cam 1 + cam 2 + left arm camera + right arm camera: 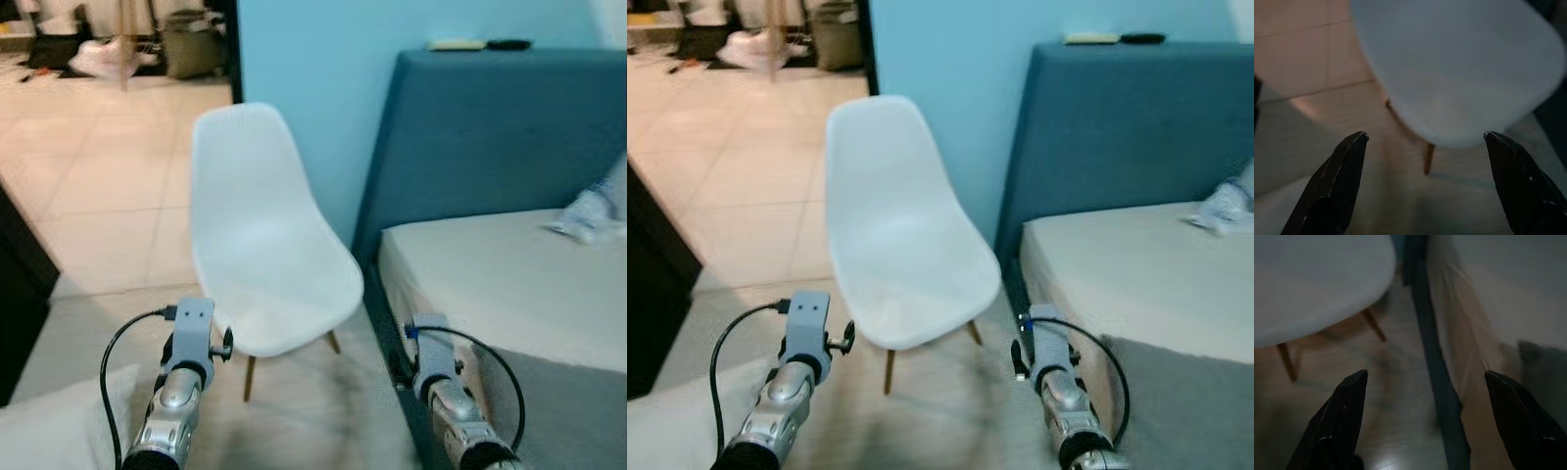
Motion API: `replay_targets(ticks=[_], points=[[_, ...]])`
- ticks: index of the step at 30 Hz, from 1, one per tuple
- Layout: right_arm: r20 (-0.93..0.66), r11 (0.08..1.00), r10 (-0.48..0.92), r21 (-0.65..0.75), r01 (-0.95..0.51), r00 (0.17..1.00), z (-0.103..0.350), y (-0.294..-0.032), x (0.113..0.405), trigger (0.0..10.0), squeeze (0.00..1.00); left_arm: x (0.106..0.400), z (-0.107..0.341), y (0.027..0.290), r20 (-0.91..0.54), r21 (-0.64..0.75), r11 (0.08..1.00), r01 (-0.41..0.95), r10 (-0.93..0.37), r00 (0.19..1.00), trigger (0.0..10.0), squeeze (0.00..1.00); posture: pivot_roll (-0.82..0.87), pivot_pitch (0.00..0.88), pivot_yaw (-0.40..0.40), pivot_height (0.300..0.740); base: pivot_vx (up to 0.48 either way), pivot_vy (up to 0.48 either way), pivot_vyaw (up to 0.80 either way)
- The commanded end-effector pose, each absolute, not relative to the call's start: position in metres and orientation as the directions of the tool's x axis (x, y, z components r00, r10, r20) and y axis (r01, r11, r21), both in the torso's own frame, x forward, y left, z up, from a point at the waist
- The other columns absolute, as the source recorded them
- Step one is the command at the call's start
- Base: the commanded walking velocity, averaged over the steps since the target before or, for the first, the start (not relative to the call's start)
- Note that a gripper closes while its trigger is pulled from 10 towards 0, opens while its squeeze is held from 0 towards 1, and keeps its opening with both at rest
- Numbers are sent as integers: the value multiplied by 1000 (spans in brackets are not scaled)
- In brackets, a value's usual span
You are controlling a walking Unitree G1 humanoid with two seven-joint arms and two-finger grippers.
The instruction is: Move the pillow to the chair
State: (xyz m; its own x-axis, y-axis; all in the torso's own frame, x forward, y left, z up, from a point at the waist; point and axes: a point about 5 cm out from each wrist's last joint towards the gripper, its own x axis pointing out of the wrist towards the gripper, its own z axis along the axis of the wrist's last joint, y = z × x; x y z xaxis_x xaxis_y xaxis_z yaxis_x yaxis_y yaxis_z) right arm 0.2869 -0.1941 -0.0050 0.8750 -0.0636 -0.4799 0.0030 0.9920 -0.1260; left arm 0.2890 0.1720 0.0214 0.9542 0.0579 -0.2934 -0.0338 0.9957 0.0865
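Both tools, left tool and right tool, hang spread and empty before the white moulded-plastic chair; next, I judge, is fetching the pale pillow at its lower left.

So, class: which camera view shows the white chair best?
The left eye view: the white chair shows whole, backrest, seat and wooden legs. The right eye view nearly matches it. The left wrist view gives a blurred seat and legs; the right wrist view, a seat edge and legs.
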Motion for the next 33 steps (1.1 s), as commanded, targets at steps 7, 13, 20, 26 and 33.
replay_targets(ticks=[7, 13, 20, 26, 33], points=[[-517, 993, -82, -118, 24, 852, -14, -195, 278, 10000, 0, 284, 14, 178, -333, 86, 995, -58, 83, 939, 10000, 0, 59, 79, -2, 740, 0, 0, -800], [-522, 993, -86, -118, 28, 849, -15, -196, 277, 10000, 0, 284, 14, 179, -337, 88, 994, -67, 93, 937, 10000, 0, 61, 81, -2, 740, 0, 0, -800], [-526, 992, -87, -120, 27, 846, -16, -196, 276, 10000, 0, 283, 13, 179, -339, 84, 994, -65, 90, 937, 10000, 0, 59, 78, -1, 740, 0, 0, -800], [-530, 992, -90, -120, 31, 843, -16, -196, 275, 10000, 0, 281, 10, 181, -361, 98, 992, -75, 106, 927, 10000, 0, 57, 74, 0, 740, 0, 0, -800], [-531, 992, -93, -118, 34, 842, -17, -196, 275, 10000, 0, 281, 10, 183, -362, 81, 993, -91, 115, 925, 10000, 0, 55, 66, 5, 740, 0, 0, -800]])
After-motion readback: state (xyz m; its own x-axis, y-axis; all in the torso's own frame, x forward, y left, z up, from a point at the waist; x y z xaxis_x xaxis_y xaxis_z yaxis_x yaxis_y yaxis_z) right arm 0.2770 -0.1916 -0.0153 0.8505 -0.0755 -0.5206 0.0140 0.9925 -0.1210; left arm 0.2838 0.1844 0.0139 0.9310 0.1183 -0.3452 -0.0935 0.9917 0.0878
